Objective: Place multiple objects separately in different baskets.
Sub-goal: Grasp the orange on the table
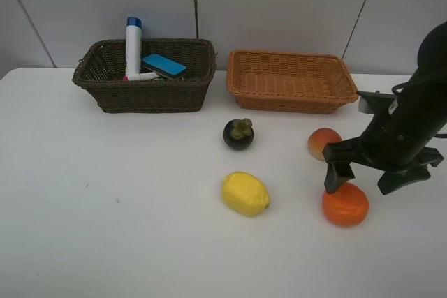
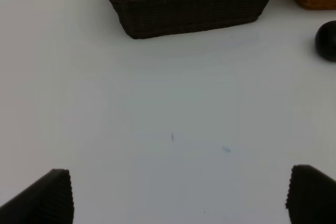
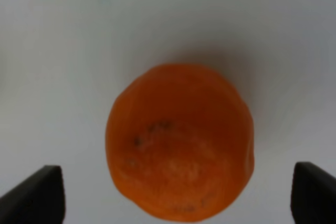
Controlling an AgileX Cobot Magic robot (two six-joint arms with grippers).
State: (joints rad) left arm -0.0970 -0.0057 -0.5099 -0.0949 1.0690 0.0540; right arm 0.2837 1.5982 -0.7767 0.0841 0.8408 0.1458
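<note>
Hovering my right gripper (image 1: pixel 363 181) over the orange (image 1: pixel 345 205), jaws spread to either side and nothing pinched yet. I judge fruit belongs in the tan basket (image 1: pixel 292 97) at its eleven o'clock, since stationery (image 1: pixel 164 65) sits in the dark basket (image 1: pixel 150 95). My left gripper (image 2: pixel 178 198) gapes, idle.

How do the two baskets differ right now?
The dark brown basket is deeper; the orange-tan basket is shallower. The dark brown basket holds a white blue-capped tube, a blue-backed eraser block and a marker; nothing shows in the orange-tan one. Both are rectangular wicker, side by side.
</note>
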